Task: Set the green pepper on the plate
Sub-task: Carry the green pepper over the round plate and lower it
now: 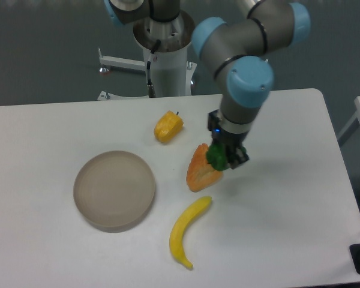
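The arm reaches down, its pincer apparently clamped on the green pepper.

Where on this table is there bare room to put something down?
Bare patches: the table's left end beyond the plate, and the right side past the gripper. Crowded middle: yellow pepper, bread roll and banana cluster.

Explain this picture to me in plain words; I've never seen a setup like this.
A fixed camera looks down at a white table. The grey and blue machine is a robot arm; its two-finger hand is shut on a small glossy dark green pepper, carried above the table. Below lie a round, shallow beige-grey plate, a yellow-orange pepper, a large orange-brown bread roll and a yellow banana. The plate holds nothing; the green pepper is meant to go there.
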You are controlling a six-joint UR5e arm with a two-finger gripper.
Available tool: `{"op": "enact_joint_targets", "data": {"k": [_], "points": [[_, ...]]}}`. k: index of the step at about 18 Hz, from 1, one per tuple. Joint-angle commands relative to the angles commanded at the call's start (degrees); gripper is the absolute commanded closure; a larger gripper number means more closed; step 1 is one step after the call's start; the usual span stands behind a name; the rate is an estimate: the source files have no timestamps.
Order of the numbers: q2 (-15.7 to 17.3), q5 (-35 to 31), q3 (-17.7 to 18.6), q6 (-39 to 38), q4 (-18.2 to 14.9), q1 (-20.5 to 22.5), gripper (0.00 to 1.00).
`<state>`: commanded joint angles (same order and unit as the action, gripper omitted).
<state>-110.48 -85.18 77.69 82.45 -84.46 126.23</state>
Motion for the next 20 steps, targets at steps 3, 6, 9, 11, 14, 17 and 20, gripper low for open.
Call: {"op": "enact_joint_targets", "data": {"k": [3,6,9,11,14,17,20], "points": [[0.53,5.79,0.09,-7.19,0.0,-4.22,0.69],[0.01,6.95,0.44,-15.64,1.39,-8.53,0.69],[-2.01,6.87,0.71,-19.34,4.12,-11.7,0.67],[-3.76,6.69,0.71,-20.22,5.62,-12.75,0.65],[-6.31,6.51,0.88,-21.98,7.55,-14.69,0.61],[-8.34,6.51,0.88,-23.82,10.1,-15.83,0.54],[-9.48,6.43,0.97,-24.97,11.77,-16.36,0.43]]}}
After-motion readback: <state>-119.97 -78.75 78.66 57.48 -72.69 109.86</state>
